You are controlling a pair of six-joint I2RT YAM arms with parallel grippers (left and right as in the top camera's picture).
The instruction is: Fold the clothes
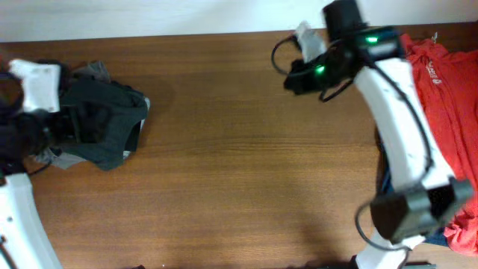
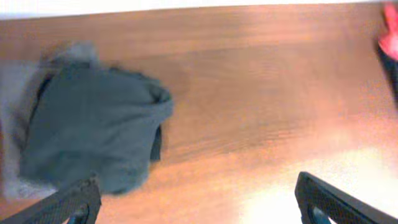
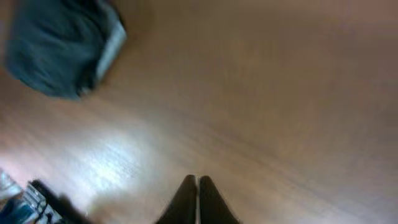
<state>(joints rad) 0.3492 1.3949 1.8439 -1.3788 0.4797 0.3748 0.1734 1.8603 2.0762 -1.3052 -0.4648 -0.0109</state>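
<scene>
The dark green T-shirt (image 1: 101, 123) sits as a compact, seemingly folded bundle atop a grey garment (image 2: 13, 112); the left tool (image 2: 202, 202) gapes empty just beside it; the right tool (image 3: 198, 199), clenched on nothing, hovers well apart from it; farther off, the red clothes (image 1: 448, 90) lie unfolded.

One table (image 1: 239, 172) and two arms: the left arm (image 1: 16, 213) and the right arm (image 1: 396, 112). Four garments can be counted: one green garment (image 1: 101, 119), one grey garment (image 1: 93, 71) under it, one red garment (image 1: 448, 90), and one dark blue garment.
</scene>
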